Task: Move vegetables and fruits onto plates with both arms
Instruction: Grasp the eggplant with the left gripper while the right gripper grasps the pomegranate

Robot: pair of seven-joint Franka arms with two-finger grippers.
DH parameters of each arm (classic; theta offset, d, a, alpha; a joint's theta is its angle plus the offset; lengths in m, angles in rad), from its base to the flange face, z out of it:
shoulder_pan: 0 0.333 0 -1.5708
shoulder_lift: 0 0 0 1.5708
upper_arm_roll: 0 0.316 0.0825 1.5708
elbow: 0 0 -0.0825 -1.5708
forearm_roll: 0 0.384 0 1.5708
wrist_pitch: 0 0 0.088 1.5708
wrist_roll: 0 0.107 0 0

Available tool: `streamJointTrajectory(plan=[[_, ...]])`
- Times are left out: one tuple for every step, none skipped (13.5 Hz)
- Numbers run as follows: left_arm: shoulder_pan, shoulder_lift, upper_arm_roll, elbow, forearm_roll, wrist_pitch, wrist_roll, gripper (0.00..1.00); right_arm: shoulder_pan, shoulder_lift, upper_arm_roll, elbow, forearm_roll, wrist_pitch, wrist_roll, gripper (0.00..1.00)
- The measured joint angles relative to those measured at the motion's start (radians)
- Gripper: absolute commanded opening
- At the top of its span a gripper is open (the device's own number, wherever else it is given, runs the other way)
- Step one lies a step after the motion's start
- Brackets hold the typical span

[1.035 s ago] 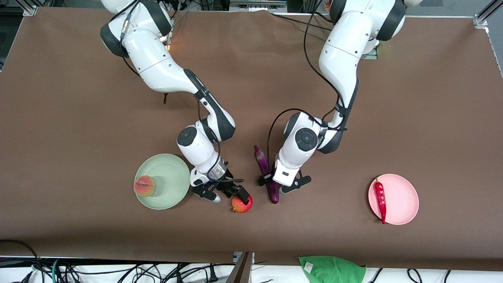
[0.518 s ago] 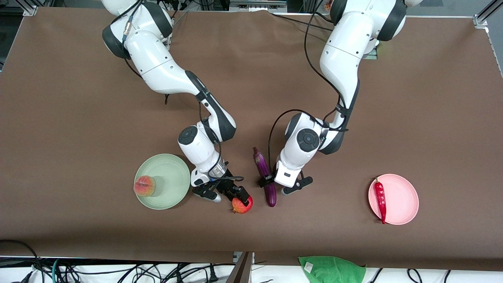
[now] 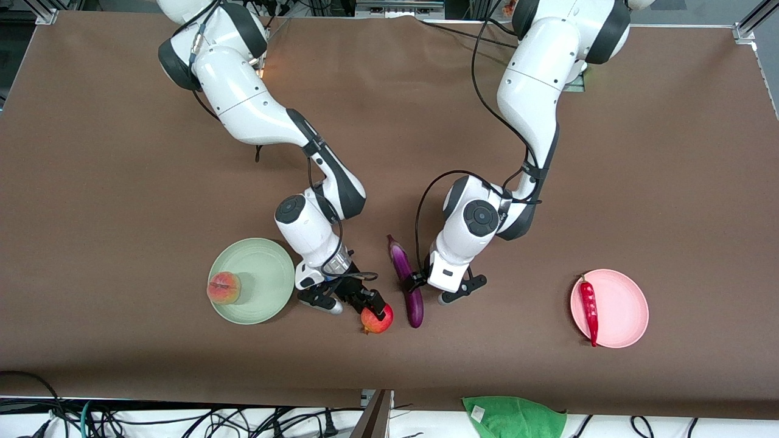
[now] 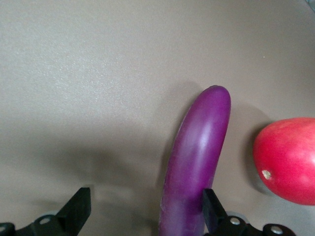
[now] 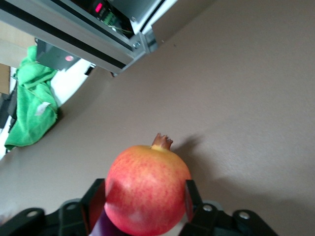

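The table carries two plates. The green plate lies toward the right arm's end with the peach on its rim; the pink plate lies toward the left arm's end with the chili on it. So one fruit and one vegetable appear delivered, and two items are left between the plates.

The eggplant lies on the table between the two wrists, slightly slanted. The left gripper is low over its middle with its jaws spread wide: one finger touches the eggplant's side, the other stands well clear on bare table, so nothing is gripped. Judged from this, the eggplant sits off-centre in the jaws. A good grasp would shift the gripper until the eggplant lies midway, then close across its narrow width near the middle, since the glossy skin could slip or pivot.

The pomegranate rests just beside the eggplant's nearer tip. The right gripper has its fingers on both sides of it, seemingly closing on its widest part. Lifting straight up before swinging toward the green plate would probably avoid nudging the eggplant.
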Motion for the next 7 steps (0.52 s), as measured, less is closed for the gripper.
streamJointTrajectory(plan=[[0.000,0.000,0.000,0.002,-0.002,0.000,-0.001,1.00,-0.001,-0.011,0.000,0.001,0.000,-0.014,0.000,0.00],[0.000,0.000,0.000,0.007,-0.006,0.000,-0.002,1.00,-0.002,-0.027,0.000,0.002,0.000,-0.044,0.000,0.00],[-0.001,0.000,-0.001,0.010,-0.011,0.000,-0.002,1.00,-0.004,-0.047,0.000,0.002,0.000,-0.080,0.000,0.00],[-0.003,0.000,-0.002,0.011,-0.012,0.000,-0.006,1.00,-0.007,-0.068,0.000,0.002,0.000,-0.113,0.000,0.00],[-0.006,0.001,-0.003,0.011,-0.012,0.000,-0.012,1.00,-0.011,-0.086,0.000,0.002,0.000,-0.134,0.000,0.52],[-0.008,0.001,-0.005,0.011,-0.012,0.000,-0.015,1.00,-0.013,-0.094,0.000,0.001,0.000,-0.142,0.000,1.00],[-0.011,0.003,-0.007,0.011,-0.012,-0.001,-0.016,1.00,-0.013,-0.095,0.000,-0.002,0.000,-0.142,0.000,1.00]])
